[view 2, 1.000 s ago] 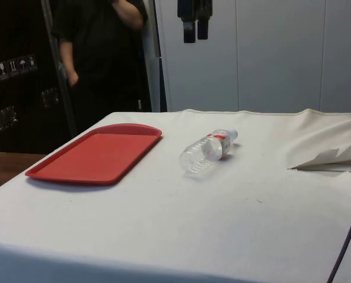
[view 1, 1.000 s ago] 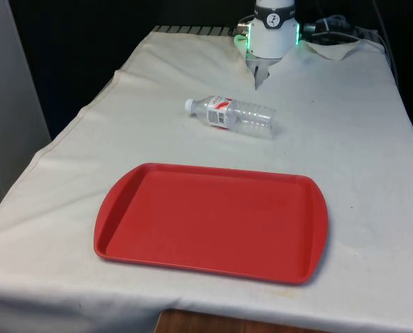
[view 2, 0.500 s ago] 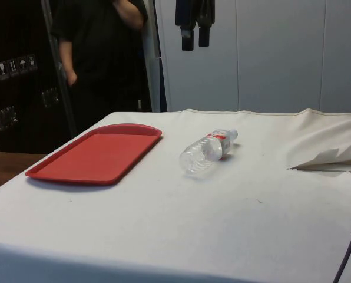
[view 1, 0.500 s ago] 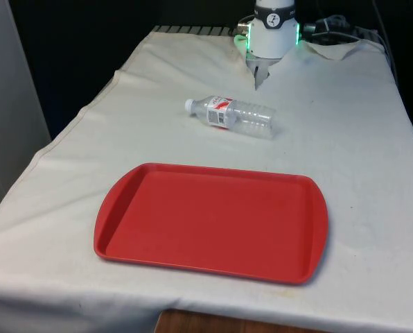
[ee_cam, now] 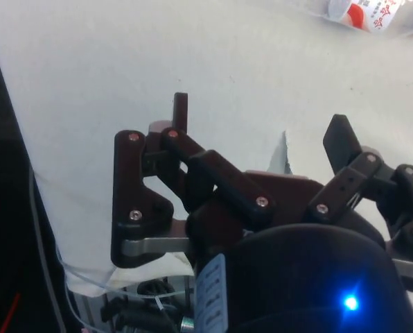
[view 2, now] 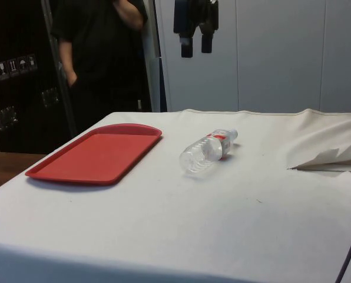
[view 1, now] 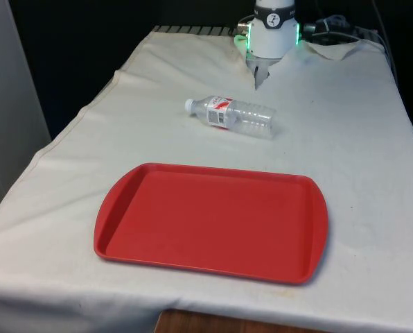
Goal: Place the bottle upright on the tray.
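One bottle (view 1: 230,116), one tray (view 1: 123,208).

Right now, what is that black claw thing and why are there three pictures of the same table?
The black claw is a two-finger gripper, the hand of a white robot arm. Its fingers stand apart and hold nothing.

The three pictures come from three cameras at one moment. One looks across the table at the robot. One looks from the table's side, where the gripper hangs high above the cloth and a person in dark clothes stands behind. One sits on the robot's wrist and looks down past the fingers.

On the white tablecloth lies a clear plastic bottle with a white cap and a red and white label. It lies on its side. Nearer the front camera sits a flat red plastic tray with nothing on it.

The robot's job is to stand the bottle up on the tray. That is not yet done.
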